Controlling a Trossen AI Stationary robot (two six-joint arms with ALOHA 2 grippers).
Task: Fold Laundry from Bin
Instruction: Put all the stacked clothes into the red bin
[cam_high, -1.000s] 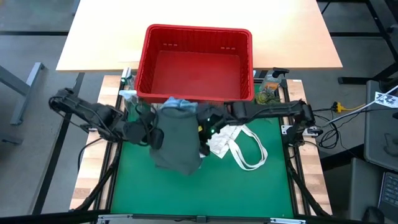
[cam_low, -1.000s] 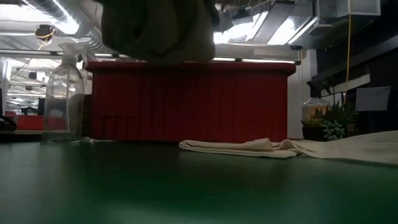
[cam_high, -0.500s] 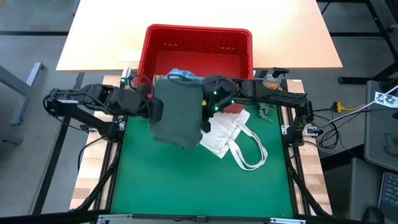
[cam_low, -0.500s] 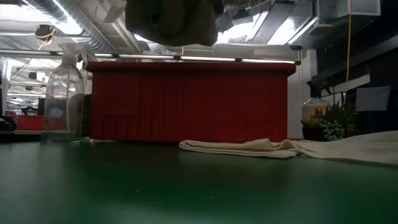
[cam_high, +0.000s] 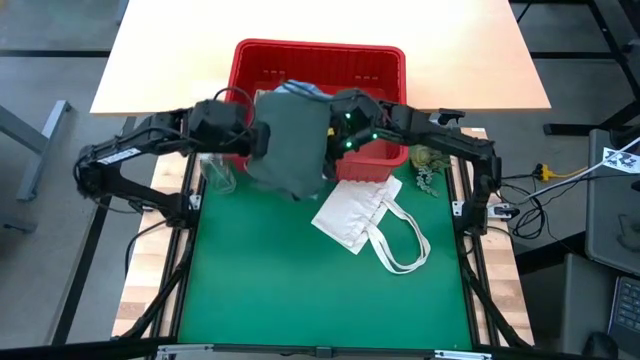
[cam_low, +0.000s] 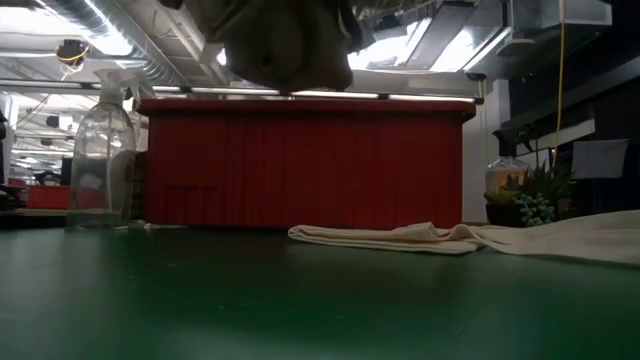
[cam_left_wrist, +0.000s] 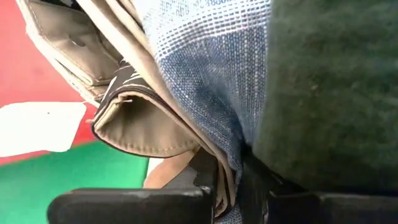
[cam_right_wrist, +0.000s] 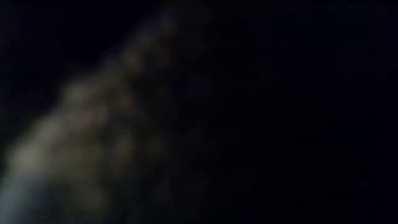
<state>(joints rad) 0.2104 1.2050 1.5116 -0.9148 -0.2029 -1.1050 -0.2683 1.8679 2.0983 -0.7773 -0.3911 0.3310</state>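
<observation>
Laundry (cam_high: 292, 140) was basically one bundle hanging in the air, pinched between the two arms right at the near wall of the bin (cam_high: 318, 70). Most of what showed from above was the dark green garment (cam_high: 295, 150), draping down between the end effectors, with a bit of the blue-white striped shirt (cam_high: 295, 92) poking out on the far side of them.

Left end effector (cam_high: 258, 140) was clamped on the bundle's left edge. Its wrist cam was pretty clear on that: the fingers (cam_left_wrist: 205, 186) were pressed together with striped cloth and the tan garment (cam_left_wrist: 149, 124) squeezed in between, green fabric right beside them.

Right end effector (cam_high: 335, 135) sat on the opposite edge of the bundle, closed, and it looked buried in the green garment, since its own camera was just dark cloth.

From counter level the bundle (cam_low: 285, 45) hung well above the green counter (cam_high: 300, 290), in front of the red crate.

Below and to the right of the right end effector, the white tote bag (cam_high: 365, 220) lay flat on the mat with its loop handles spread out. A clear spray bottle (cam_low: 103, 160) stood under the left arm, near the bin's corner, and a small plant (cam_high: 428, 165) sat off past the right arm.
</observation>
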